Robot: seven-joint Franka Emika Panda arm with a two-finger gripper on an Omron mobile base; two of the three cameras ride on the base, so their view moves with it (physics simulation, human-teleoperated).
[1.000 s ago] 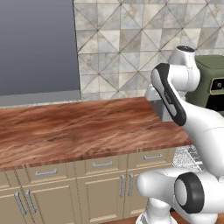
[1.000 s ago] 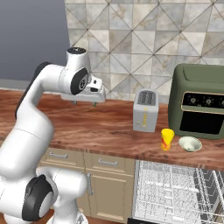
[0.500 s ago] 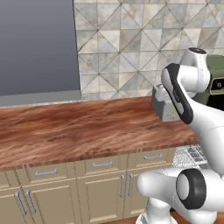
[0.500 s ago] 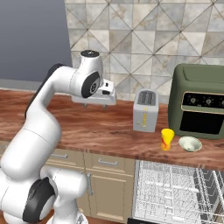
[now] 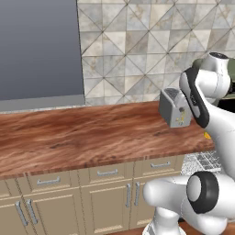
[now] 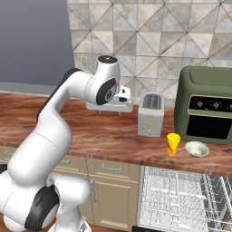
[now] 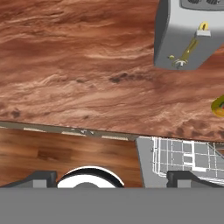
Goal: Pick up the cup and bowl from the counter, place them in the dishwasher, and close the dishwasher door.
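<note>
While your gripper (image 6: 109, 111) hung above the counter (image 6: 68, 122) left of the toaster (image 6: 151, 114), its fingers (image 7: 41, 177) stood wide apart, holding nothing. You had the cup (image 6: 172, 144) and bowl (image 6: 197, 148) on the counter before the oven (image 6: 206, 104), above the open dishwasher (image 6: 181, 199) racks.

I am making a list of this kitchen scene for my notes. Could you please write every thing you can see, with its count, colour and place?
counter: one, reddish-brown wood, over the cabinets
cabinets: several, beige with silver handles, under the counter
toaster: one, grey, on the counter
oven: one, dark green, right end of the counter
cup: one, yellow, before the oven
bowl: one, pale, right of the cup
dishwasher: one, open, white racks, below the cup
wall tiles: grey-beige triangles
gripper: one, above the counter, left of the toaster
</note>
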